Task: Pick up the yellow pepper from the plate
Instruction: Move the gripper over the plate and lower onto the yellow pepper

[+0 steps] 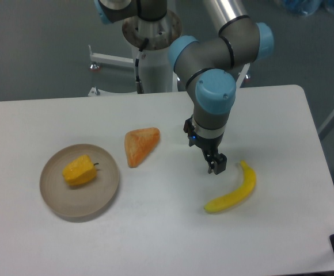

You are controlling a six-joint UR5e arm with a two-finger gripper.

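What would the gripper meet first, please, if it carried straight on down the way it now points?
Probably bare table: the gripper points down at the white top just left of the banana. Depth is unclear, so it might graze the banana's upper end.

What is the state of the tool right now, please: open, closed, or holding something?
Tool: holds nothing; it hangs above the white table beside the long curved yellow banana. Whether its fingers are open or closed cannot be told from this view.
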